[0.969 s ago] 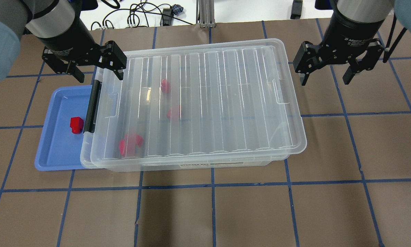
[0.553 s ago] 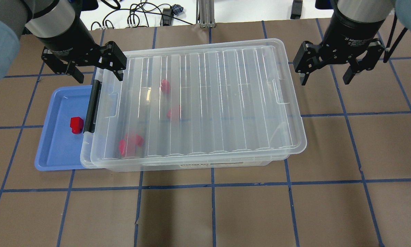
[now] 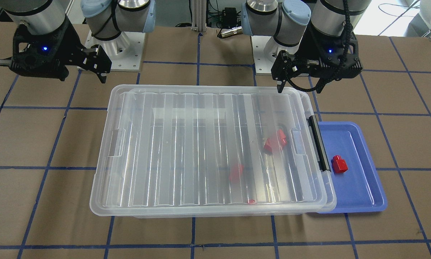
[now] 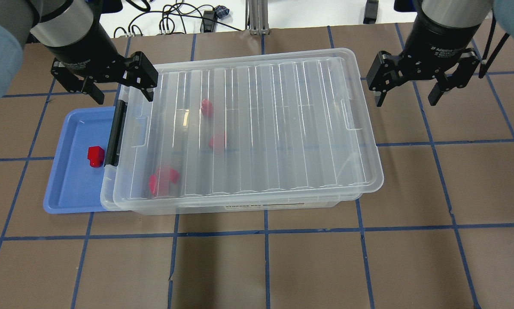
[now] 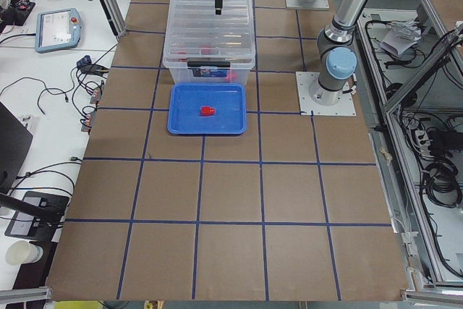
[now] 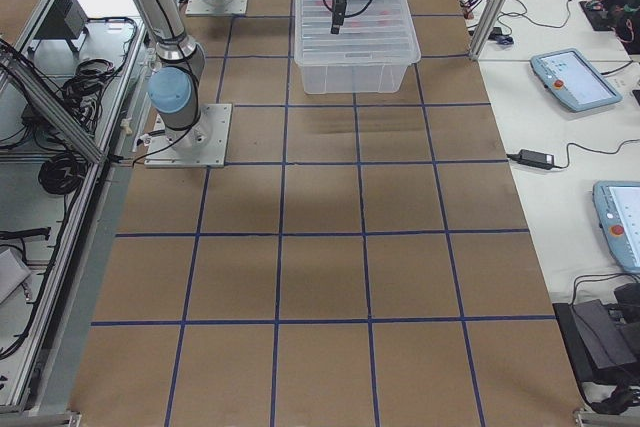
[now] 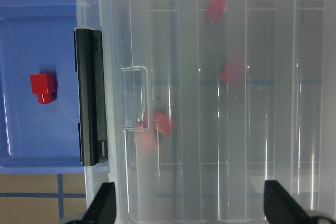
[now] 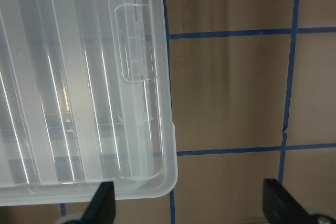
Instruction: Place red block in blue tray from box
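One red block (image 4: 95,156) lies in the blue tray (image 4: 74,189), close to the side where the tray meets the box (image 4: 239,208). The tray touches that end of the box, and a black latch bar (image 4: 115,133) sits on the same end. A see-through lid (image 4: 282,128) with ribs lies on the box, a bit crooked. Under the lid there are more red blocks (image 4: 207,107), blurry through the plastic, all in the half near the tray. The left claw (image 4: 124,97) hangs above the far corner of the box by the latch bar, with its two fingers spread wide and nothing between them. The right claw (image 4: 406,101) hangs over the brown table (image 4: 282,266) just past the other end of the box, its fingers spread wide too, with nothing in them.
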Controlling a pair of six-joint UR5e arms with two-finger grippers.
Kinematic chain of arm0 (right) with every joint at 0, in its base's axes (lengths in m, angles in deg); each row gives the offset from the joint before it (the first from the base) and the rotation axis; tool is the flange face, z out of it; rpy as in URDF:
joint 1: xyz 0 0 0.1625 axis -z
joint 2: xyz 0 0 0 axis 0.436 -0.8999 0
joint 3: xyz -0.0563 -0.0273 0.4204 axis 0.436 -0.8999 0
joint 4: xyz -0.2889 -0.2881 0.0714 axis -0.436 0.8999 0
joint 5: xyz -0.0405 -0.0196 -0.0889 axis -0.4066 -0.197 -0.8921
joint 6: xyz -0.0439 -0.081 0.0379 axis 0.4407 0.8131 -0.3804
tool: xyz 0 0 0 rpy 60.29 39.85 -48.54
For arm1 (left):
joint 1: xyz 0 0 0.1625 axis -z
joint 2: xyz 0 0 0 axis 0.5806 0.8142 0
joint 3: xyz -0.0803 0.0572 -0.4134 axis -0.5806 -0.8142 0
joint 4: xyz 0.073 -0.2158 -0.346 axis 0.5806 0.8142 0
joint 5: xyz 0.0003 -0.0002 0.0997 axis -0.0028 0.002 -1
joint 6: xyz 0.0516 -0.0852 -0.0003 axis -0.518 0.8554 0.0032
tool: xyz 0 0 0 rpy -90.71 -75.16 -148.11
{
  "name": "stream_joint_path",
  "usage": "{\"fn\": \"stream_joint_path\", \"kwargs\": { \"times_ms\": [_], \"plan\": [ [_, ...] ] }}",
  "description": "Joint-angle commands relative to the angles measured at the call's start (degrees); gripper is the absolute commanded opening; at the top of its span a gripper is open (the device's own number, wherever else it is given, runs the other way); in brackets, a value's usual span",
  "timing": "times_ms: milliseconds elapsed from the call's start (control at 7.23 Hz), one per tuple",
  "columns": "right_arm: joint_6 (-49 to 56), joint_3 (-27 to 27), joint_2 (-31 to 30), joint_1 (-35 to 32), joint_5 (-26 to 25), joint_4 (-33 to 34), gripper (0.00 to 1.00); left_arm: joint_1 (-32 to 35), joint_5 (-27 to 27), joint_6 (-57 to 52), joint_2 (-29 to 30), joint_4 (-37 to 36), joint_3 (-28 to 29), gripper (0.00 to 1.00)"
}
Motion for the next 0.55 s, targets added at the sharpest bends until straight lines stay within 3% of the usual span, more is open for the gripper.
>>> {"fn": "stream_joint_path", "kwargs": {
  "times_ms": [0,415],
  "plan": [
    [0.03,-0.64,0.17,0.49,-0.66,0.13,1.0,0.0,0.08,0.03,-0.08,0.11,0.02,1.0],
    [-0.15,-0.11,0.34,0.4,0.56,1.61,1.0,0.0,0.08,-0.05,-0.08,0.11,0.02,1.0]
  ]
}}
